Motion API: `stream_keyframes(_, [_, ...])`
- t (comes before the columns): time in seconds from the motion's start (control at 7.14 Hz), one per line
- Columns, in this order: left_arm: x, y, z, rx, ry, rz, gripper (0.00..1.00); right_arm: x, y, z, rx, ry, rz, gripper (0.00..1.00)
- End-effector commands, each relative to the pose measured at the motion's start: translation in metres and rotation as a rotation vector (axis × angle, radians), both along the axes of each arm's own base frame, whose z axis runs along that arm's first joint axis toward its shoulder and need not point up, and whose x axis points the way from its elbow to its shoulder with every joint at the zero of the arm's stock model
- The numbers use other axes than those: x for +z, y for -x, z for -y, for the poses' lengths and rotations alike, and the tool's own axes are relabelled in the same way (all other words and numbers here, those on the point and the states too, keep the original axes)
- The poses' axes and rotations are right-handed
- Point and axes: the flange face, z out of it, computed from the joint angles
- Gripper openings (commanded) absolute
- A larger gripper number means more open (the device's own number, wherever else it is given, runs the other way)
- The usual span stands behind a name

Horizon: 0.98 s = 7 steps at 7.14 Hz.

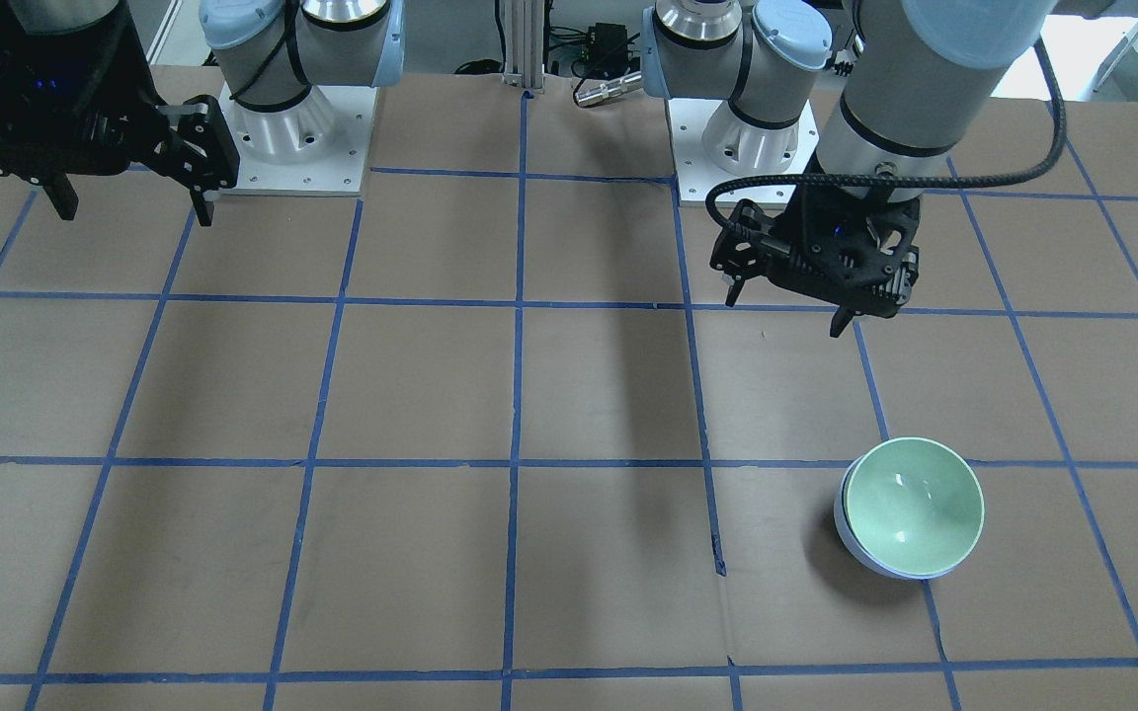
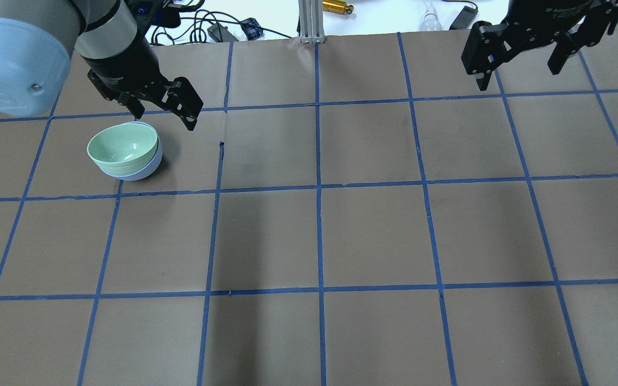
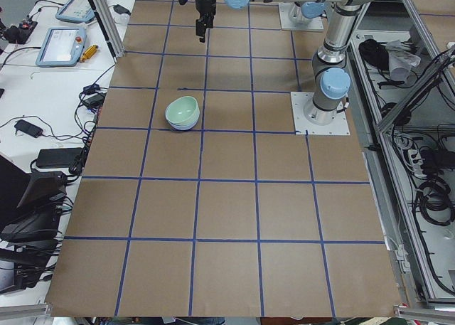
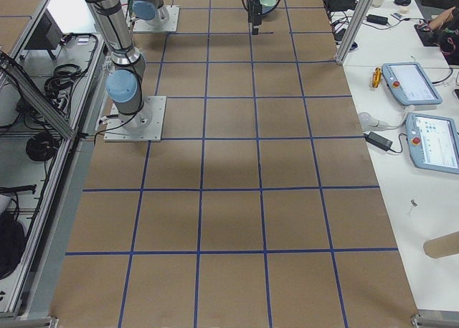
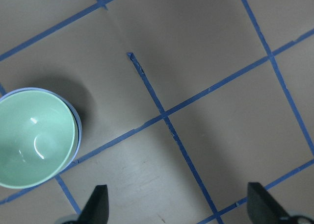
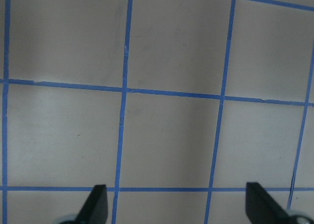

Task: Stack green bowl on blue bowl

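You see the green bowl [image 2: 122, 145] nested in the blue bowl [image 2: 145, 168] on the table [image 2: 373, 236] (robot's left side). The left end effector [image 2: 164, 121] hangs wide and empty just beside them. The right end effector [image 2: 518, 78], equally wide, is well apart.

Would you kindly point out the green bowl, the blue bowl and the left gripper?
green bowl [image 2: 122, 143], overhead exterior view, inner wall.
blue bowl [image 2: 149, 168], overhead exterior view, outer side wall.
left gripper [image 2: 164, 121], overhead exterior view, midway between fingertips.
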Motion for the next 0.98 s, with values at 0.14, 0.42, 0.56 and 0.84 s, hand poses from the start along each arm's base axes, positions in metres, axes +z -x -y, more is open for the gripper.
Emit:
stream_keyframes(0.14, [0.023, -0.005, -0.017, 0.081, 0.001, -0.011, 1.0, 0.0, 0.0, 0.0, 0.0, 0.0, 0.0, 1.0])
stream_keyframes(0.42, [0.021, -0.011, -0.021, 0.096, -0.013, -0.021, 1.0, 0.0, 0.0, 0.0, 0.0, 0.0, 0.0, 1.0])
stream_keyframes(0.56, [0.022, -0.009, -0.027, 0.095, -0.022, -0.015, 1.0, 0.0, 0.0, 0.0, 0.0, 0.0, 0.0, 1.0])
stream_keyframes(0.84, [0.021, -0.009, -0.03, 0.099, -0.035, -0.016, 1.0, 0.0, 0.0, 0.0, 0.0, 0.0, 0.0, 1.0])
